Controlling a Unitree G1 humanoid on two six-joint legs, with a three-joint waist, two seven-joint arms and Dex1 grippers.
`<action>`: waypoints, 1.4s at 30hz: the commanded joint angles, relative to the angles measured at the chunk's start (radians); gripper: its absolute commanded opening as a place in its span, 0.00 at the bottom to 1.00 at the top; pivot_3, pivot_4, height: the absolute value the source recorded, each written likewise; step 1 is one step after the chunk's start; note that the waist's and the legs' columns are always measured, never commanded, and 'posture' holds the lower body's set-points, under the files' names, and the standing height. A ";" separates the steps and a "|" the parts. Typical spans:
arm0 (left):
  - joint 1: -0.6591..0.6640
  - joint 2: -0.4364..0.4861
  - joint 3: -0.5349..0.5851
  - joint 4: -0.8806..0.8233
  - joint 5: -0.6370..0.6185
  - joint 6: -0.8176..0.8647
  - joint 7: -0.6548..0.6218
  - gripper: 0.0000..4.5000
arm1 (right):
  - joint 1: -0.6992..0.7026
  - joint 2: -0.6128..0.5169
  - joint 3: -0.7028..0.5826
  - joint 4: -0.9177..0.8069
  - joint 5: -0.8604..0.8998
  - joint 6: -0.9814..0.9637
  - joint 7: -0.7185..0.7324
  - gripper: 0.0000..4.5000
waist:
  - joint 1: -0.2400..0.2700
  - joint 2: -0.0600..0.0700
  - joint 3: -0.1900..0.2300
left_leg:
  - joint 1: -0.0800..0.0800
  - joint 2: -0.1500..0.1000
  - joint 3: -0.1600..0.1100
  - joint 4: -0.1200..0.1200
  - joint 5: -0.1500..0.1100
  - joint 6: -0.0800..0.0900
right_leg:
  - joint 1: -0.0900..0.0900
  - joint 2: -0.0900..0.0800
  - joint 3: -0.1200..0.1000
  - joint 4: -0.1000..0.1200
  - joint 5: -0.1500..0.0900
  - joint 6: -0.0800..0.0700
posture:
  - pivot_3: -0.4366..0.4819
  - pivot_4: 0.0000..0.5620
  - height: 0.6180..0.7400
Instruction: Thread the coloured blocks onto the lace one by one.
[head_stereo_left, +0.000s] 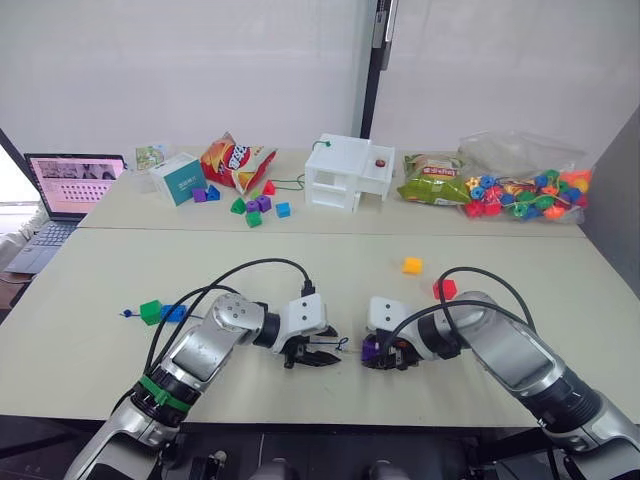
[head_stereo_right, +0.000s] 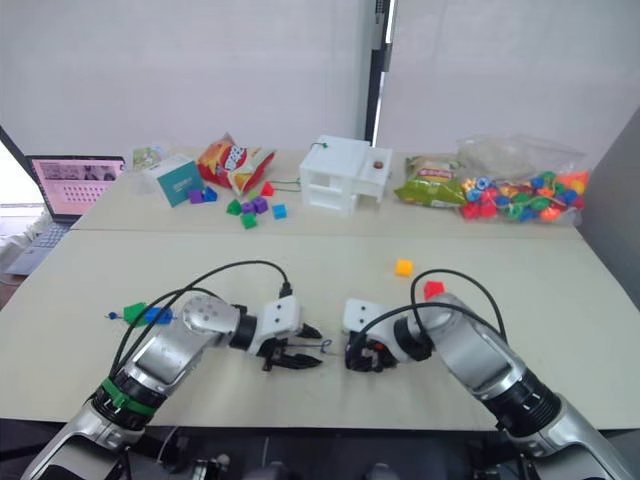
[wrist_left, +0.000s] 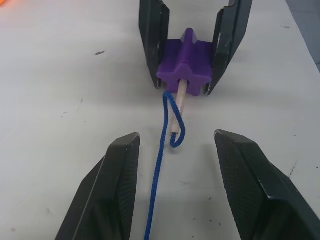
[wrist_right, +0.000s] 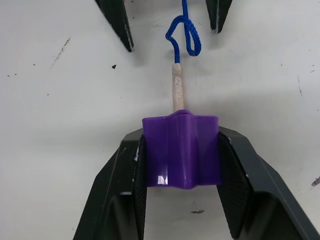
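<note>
Purple block (wrist_right: 181, 149) sits clamped between the two fingers of the right gripper (wrist_right: 181, 165), low over the white table (head_stereo_left: 330, 265) near its front edge. The pale stiff tip (wrist_left: 180, 102) of the lace (wrist_left: 159, 170) is already pushed into the block's hole, and its long axis lies straight along the line from the block toward the left gripper (wrist_left: 177, 175). Just behind the tip the dark-blue lace curls into a small loop, then trails away between the left gripper's fingers, which stand spread apart with nothing held; the lace lies on the table in the gap, touching neither finger as far as the wrist view shows.

That line is what the next move turns on, by the look of it: the tip points from the left gripper into the block, so either the left gripper must close on the lace near the tip and push it further along that axis, or the tip must be caught on the block's far side, which is hidden here. The left gripper is plainly the nearer one to the loose lace.

Green and blue blocks (head_stereo_left: 162, 312) lie together well to the left of the purple block, with the lace's knotted end (head_stereo_left: 127, 313) just beyond them. The red block (head_stereo_left: 445, 289) and the yellow block (head_stereo_left: 412, 265) lie loose beyond the purple block, toward the back of the table.
</note>
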 joint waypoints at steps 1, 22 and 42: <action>0.003 -0.014 -0.025 0.023 0.038 -0.046 0.020 0.56 | 0.017 0.002 0.009 -0.011 0.015 0.013 -0.005 0.31 | 0.000 0.000 0.000 | 0.000 0.000 0.000 0.000 0.000 0.000 | 0.000 0.000 0.000 0.000 0.000 0.000 | 0.48 0.27 1.00; -0.008 -0.103 -0.046 0.066 0.051 -0.045 0.033 0.01 | 0.030 -0.011 0.002 -0.033 0.028 0.033 -0.025 0.31 | 0.002 0.000 0.000 | 0.000 0.000 0.000 0.000 0.000 0.000 | 0.001 0.000 0.000 0.000 0.000 0.000 | 0.48 0.27 1.00; -0.029 -0.111 0.016 0.078 0.026 0.002 0.027 0.36 | 0.016 -0.009 0.005 -0.022 0.029 0.026 -0.024 0.31 | 0.000 0.000 0.000 | 0.000 0.000 0.000 0.000 0.000 0.000 | 0.000 0.000 0.000 0.000 0.000 0.000 | 0.48 0.27 1.00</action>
